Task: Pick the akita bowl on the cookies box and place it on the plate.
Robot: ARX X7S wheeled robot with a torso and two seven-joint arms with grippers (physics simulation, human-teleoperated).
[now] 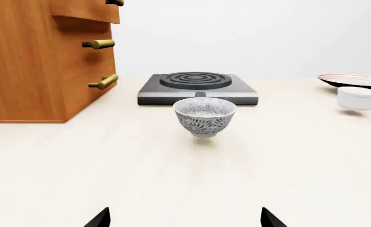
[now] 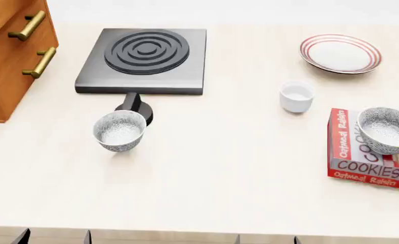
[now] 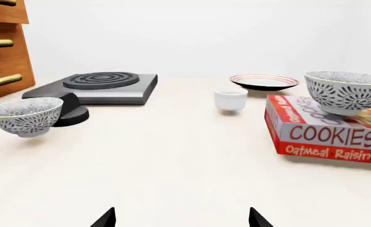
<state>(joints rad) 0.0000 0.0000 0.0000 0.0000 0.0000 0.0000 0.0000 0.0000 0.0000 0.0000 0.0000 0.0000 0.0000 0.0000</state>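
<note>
We find the akita bowl (image 2: 388,130) sitting upright on the cookies box (image 2: 362,155) at the desk's (image 2: 240,173) right side, short of the plate (image 2: 341,53). It looks stiff, glazed, slippery and breakable, so we would pinch its rim wall. Both the right claw (image 3: 180,218) and the left claw (image 1: 184,218) stand spread and empty. A twin bowl (image 2: 120,130) sits by the stove burner (image 2: 145,60).

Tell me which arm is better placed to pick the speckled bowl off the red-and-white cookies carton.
Probably the right. The speckled akita bowl on the red-and-white cookies box sits at the robot's right, as does the red-ringed white plate. The right gripper views the bowl; the left gripper faces the twin bowl.
</note>
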